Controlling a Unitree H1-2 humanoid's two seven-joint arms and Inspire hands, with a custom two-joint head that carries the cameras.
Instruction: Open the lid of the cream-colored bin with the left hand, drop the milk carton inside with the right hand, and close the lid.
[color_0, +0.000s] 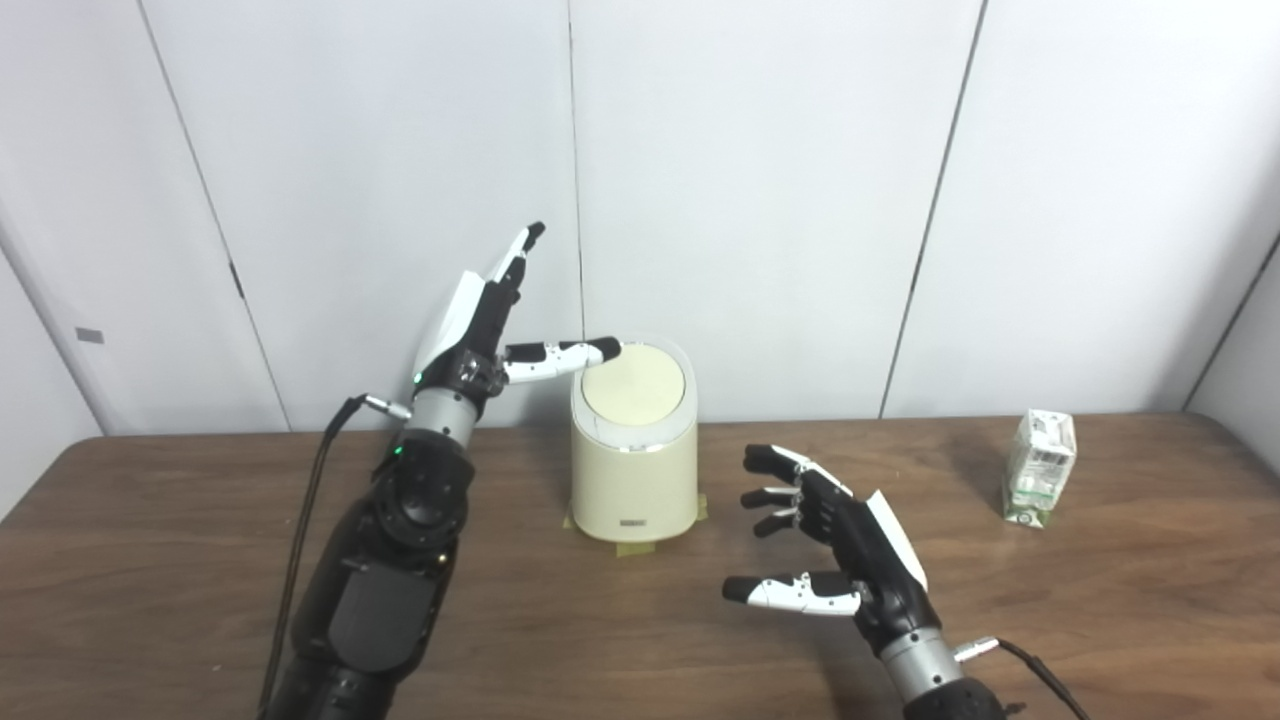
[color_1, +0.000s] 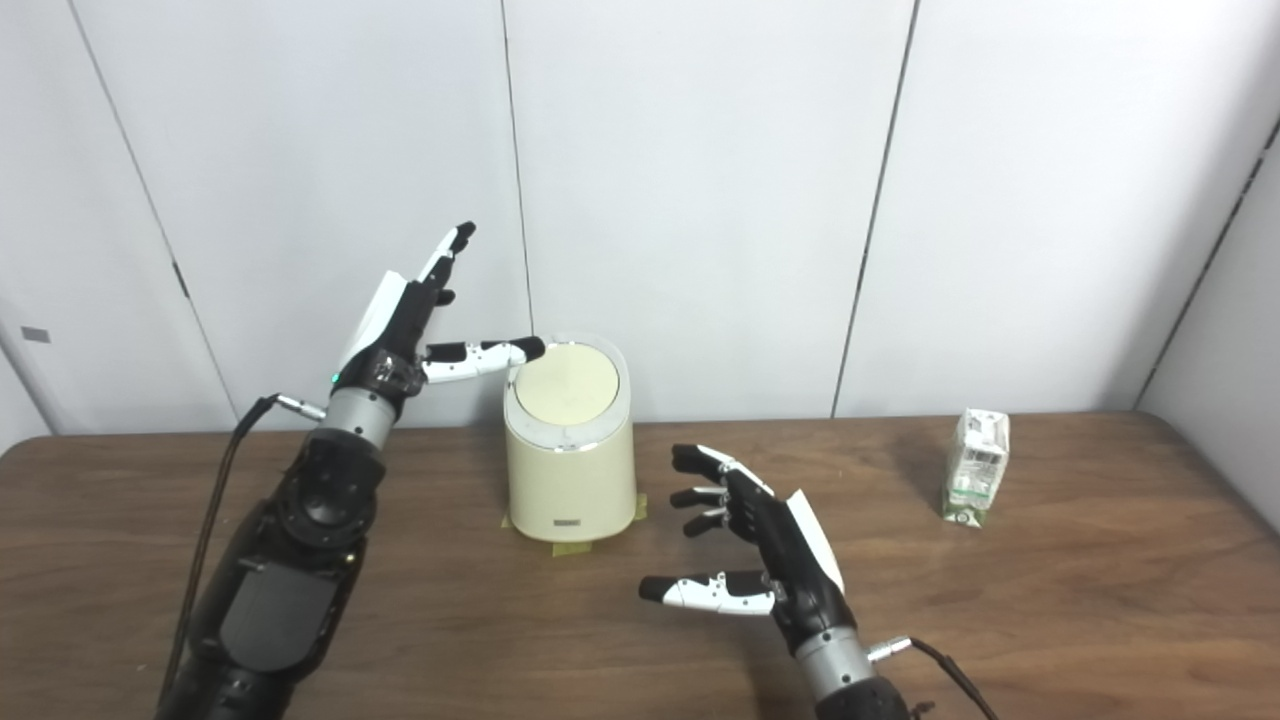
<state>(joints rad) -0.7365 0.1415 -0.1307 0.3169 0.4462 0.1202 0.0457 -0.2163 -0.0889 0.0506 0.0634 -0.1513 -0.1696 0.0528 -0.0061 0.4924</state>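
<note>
The cream-colored bin (color_0: 633, 470) stands on the wooden table (color_0: 1150, 600), its round lid (color_0: 634, 384) shut and tilted toward me. My left hand (color_0: 478, 335) is open and raised to the left of the bin, fingers pointing up, thumb reaching to the lid's left rim. My right hand (color_0: 835, 545) is open and empty, hovering over the table to the right of and nearer than the bin. The milk carton (color_0: 1040, 467) stands upright far right, well apart from both hands; it also shows in the right eye view (color_1: 976, 466).
Yellow tape (color_0: 635, 545) marks the bin's foot. White wall panels (color_0: 760, 180) stand right behind the table. A black cable (color_0: 300, 540) runs from my left wrist down past the arm.
</note>
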